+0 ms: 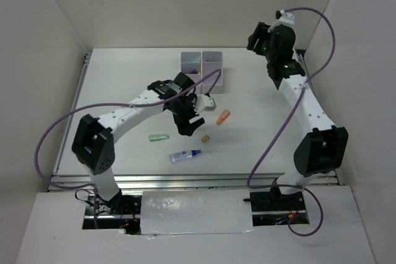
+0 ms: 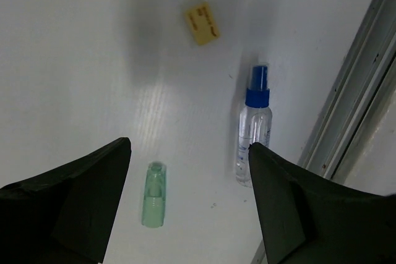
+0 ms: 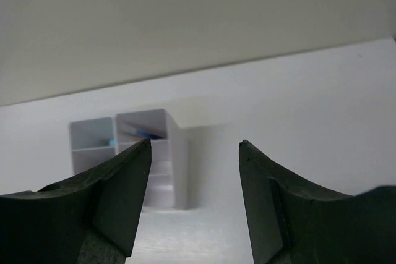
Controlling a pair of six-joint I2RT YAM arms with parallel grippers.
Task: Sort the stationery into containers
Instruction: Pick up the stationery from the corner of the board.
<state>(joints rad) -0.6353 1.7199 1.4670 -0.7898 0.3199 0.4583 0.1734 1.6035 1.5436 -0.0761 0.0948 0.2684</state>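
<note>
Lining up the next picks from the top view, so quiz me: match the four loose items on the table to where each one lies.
Items:
1. green marker
2. orange marker
3. tan block
4. blue-capped bottle

Places:
A. nearest the bins
B. nearest the front edge of the table
C. farthest left
D. between the orange marker and the blue-capped bottle

Pairs: 1-C, 2-A, 3-D, 4-B

Left and right jaws apart.
</note>
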